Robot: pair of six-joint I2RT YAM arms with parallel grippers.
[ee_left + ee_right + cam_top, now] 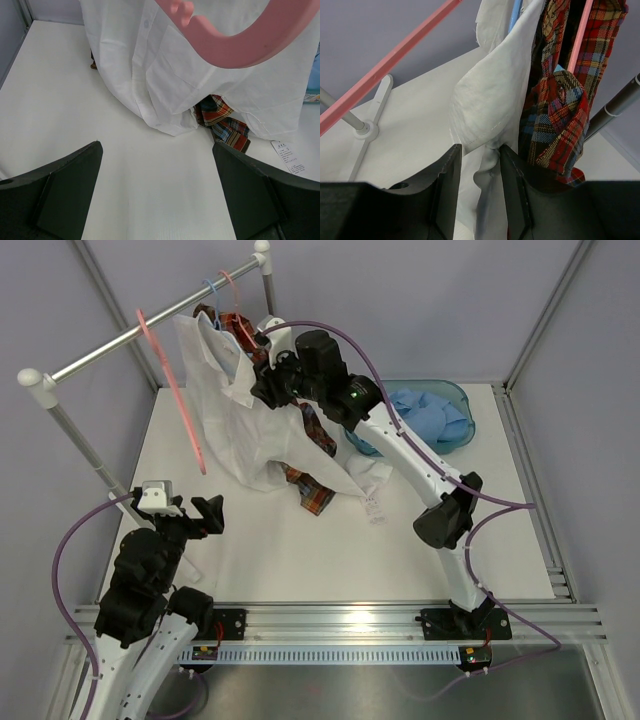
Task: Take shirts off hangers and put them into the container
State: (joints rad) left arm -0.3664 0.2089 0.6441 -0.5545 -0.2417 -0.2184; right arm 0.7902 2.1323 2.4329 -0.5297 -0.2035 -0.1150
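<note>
Right tool (262, 380), seen from above, is reaching up beside the rail (130, 340) and is pressing into the upper part of the white shirt (235, 430); how wide it is standing cannot be told here. Below it the shirt's hem is pooling on the desk (300, 560) over the plaid shirt (312, 495). Off to its right the light blue shirt (425, 415) is lying in the teal container (458, 392). To its left a bare pink hanger (180, 405) is dangling from the rail. Left tool (210, 515) is waiting well apart, spread wide and empty.

From the left wrist, something the overhead also catches is showing. Ahead of the left tool (157, 195), the plaid hem (222, 120) is poking out under the white one, and a label (289, 156) is lying just beside it.

Only the right wrist is making the opening plain. The right tool (480, 190) is part open around a thin fold of white shirt (495, 95), cloth filling the narrow gap. Just right of it the plaid shirt (560, 100) is hanging on a second pink hanger (581, 35). Above it a light blue hanger (516, 12) is seemingly carrying the white shirt.

Such a thin fold may be slipping free under a pull. The shirt may also be snagging on its hanger and dragging the plaid neighbour along.
</note>
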